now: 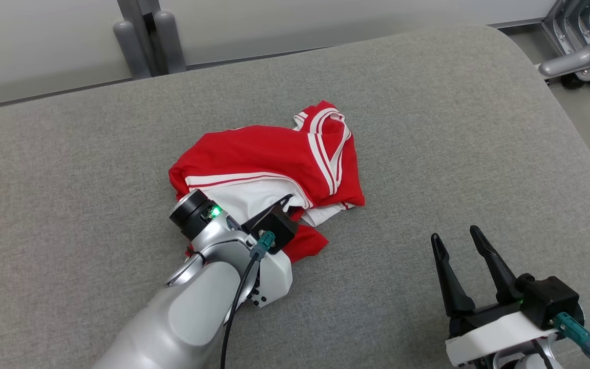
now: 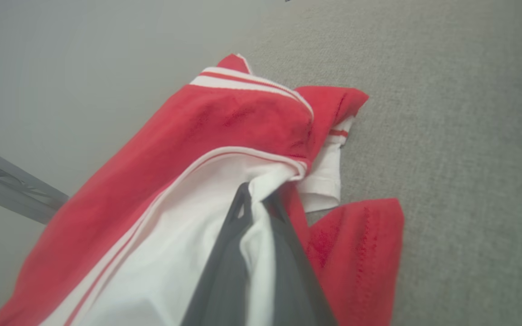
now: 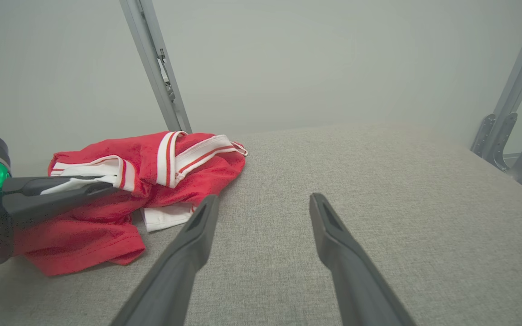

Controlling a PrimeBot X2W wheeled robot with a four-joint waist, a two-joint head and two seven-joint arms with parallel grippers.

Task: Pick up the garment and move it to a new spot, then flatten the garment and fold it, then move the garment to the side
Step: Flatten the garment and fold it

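Crumpled red garment (image 1: 269, 154) mid-frame on grey worktop (image 1: 428, 128), left end effector (image 2: 257, 194) clenched on its white fabric, right end effector (image 1: 455, 234) released, lower right.

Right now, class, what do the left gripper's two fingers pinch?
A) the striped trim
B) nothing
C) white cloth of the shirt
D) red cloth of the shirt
C: in the left wrist view, the left gripper has closed its dark fingers on a fold of white cloth of the garment.
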